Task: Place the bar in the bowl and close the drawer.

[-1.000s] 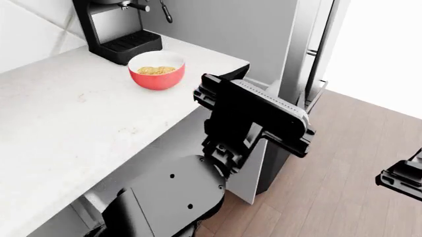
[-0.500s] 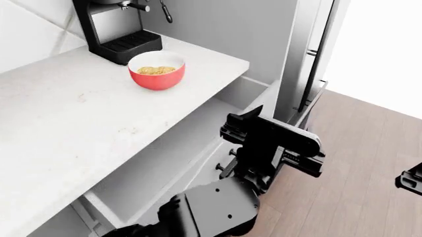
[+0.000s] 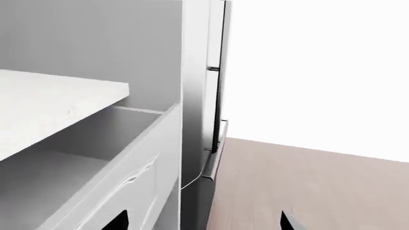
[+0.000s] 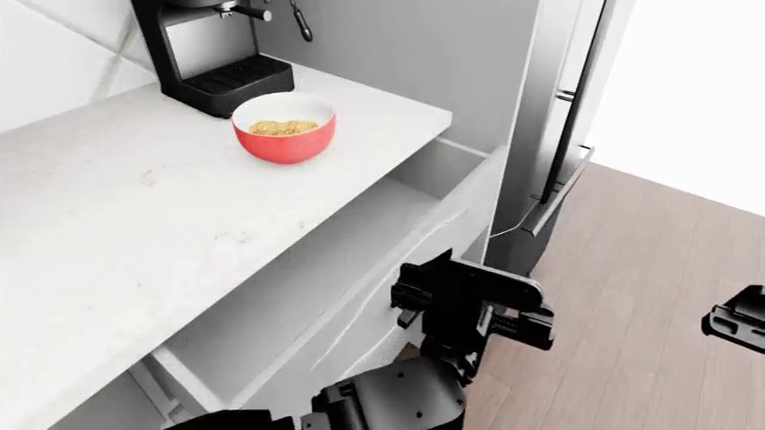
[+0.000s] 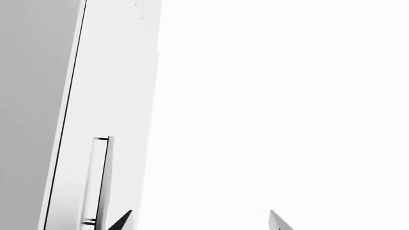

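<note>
One job looked done, since the bench (image 4: 143, 224) carried the bowl (image 4: 285, 128) with the bar (image 4: 283, 127) already lying inside, well apart from both arms. That left the drawer (image 4: 347, 269), pulled wide open with the left pincer (image 4: 472, 313) just outside its front, fingers apart and empty, probably lined up for a push. Right pincer (image 4: 735, 327) hung off over the floor, also spread and holding nothing.

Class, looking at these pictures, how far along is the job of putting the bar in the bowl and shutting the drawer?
Done: the bar lies in the bowl. In hand: the left gripper sits empty by the drawer front. Left: the drawer stands open and needs pushing shut.
</note>
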